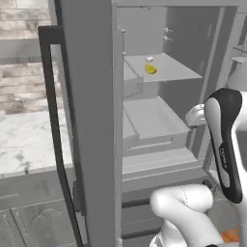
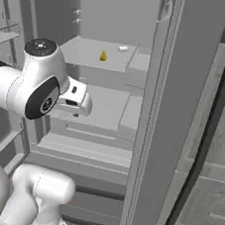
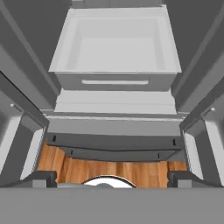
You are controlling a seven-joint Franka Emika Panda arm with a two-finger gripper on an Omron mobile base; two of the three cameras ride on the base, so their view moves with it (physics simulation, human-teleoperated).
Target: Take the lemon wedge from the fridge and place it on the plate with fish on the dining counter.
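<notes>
We see the lemon wedge (image 1: 150, 69), small and bright yellow, on a far upper shelf of the open fridge (image 1: 91, 120). Our gripper (image 3: 112, 177) has its fingers spread wide, holding nothing

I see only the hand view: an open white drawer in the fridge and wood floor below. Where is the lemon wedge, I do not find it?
Observer: The lemon wedge lies on the shelf above that drawer, toward the shelf's back.
Operator: Is something near it on the shelf?
Observer: Yes, a small white object sits just behind it, apart from it; I cannot tell what it is.
Operator: Is the fridge door out of the way?
Observer: The fridge is open; its door stands swung out beside the arm, edge toward the cameras.
</notes>
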